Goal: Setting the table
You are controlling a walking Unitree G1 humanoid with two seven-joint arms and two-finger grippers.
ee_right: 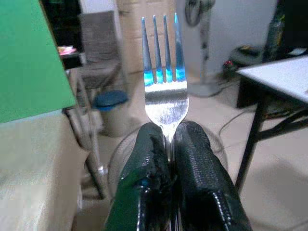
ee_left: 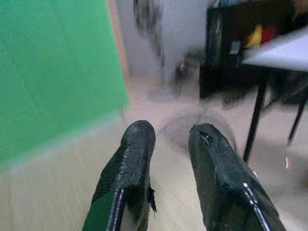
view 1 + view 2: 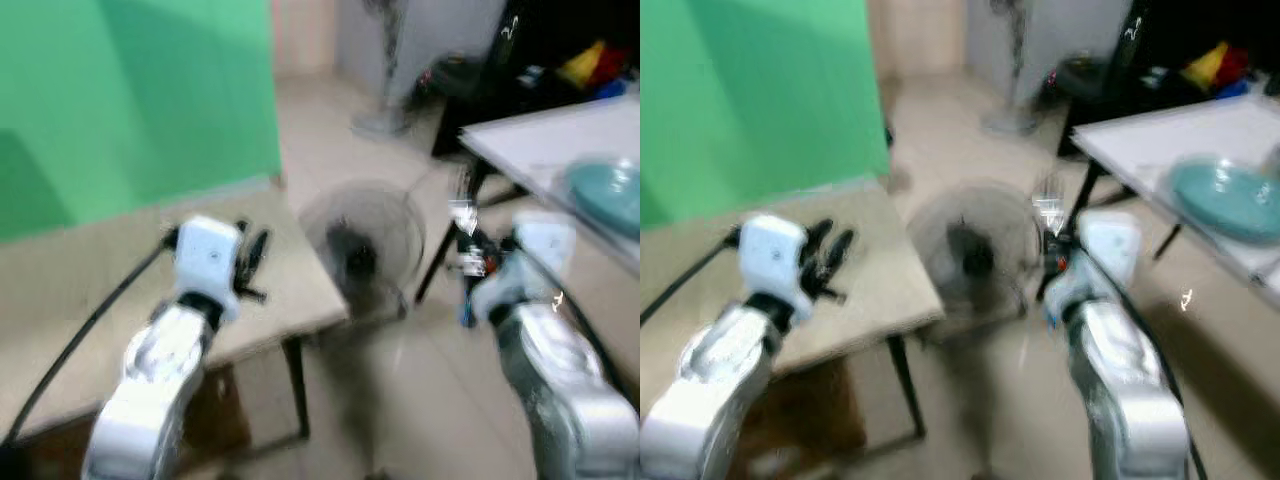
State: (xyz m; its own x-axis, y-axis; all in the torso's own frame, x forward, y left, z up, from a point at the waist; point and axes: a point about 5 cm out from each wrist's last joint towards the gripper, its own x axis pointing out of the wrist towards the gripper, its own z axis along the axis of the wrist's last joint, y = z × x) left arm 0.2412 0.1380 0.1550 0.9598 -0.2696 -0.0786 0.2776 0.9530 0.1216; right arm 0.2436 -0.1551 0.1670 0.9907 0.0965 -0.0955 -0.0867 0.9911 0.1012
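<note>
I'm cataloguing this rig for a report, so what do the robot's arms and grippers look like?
Both arms are shiny silver, ending in white boxy wrist housings. The left gripper and right gripper each have two long, black, textured fingers. A black cable trails along the left arm, another along the right.

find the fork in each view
Left eye: fork, blurred, right of centre, above the right pincer.
Right eye: centre, near the fan.
Left wrist: not in it.
Right wrist: upright at centre, clamped between the fingers.
Shared landmark: the floor fan.
</note>
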